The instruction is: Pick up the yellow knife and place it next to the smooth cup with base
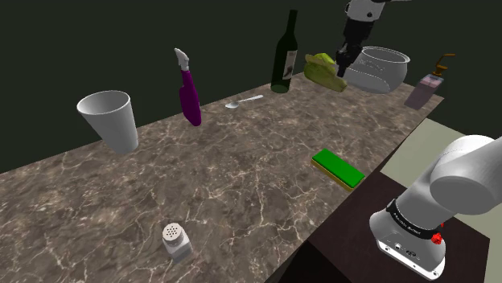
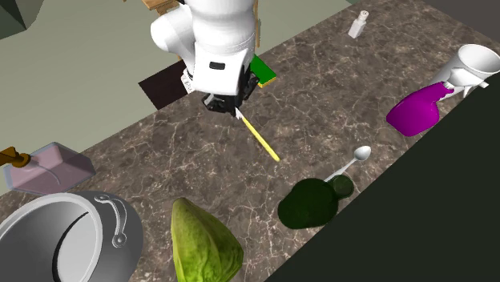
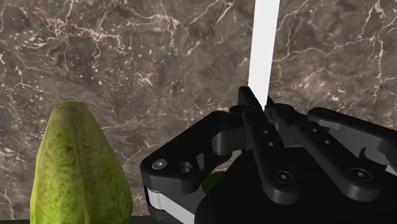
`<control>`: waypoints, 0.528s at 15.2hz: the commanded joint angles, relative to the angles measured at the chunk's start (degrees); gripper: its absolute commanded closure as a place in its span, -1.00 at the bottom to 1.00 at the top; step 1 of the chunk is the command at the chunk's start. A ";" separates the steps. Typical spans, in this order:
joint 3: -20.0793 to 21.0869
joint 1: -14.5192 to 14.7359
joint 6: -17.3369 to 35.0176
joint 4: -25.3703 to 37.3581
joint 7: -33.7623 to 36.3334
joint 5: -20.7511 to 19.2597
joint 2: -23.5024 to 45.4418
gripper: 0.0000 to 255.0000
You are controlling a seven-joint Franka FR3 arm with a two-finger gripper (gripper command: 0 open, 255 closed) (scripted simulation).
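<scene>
My gripper point(image 2: 231, 108) is shut on the yellow knife point(image 2: 261, 138), which slants down from the fingers and hangs above the marble counter point(image 2: 336, 96). In the wrist view the knife's pale blade point(image 3: 264, 44) sticks out past the closed fingertips of the gripper point(image 3: 259, 105). In the shoulder view the gripper point(image 1: 344, 66) is high at the back of the counter, just by the green cabbage point(image 1: 324, 71). The smooth white cup point(image 1: 109, 119) stands far away near the shoulder view's left; this cup point(image 2: 479, 62) sits at the second exterior view's right edge.
A purple spray bottle point(image 1: 190, 92), a spoon point(image 1: 244, 101) and a dark wine bottle point(image 1: 284, 56) stand between the cup and the gripper. A grey pot point(image 1: 378, 68) and a soap dispenser point(image 1: 425, 87) are at the back right. Nearer are a green sponge point(image 1: 338, 167) and a shaker point(image 1: 176, 239).
</scene>
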 commanded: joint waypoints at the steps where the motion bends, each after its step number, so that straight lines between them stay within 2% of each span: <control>1: 0.11 0.05 -1.74 1.75 -0.01 0.08 0.04 1.00; 8: 0.32 0.20 -7.07 7.69 -0.17 0.32 0.65 1.00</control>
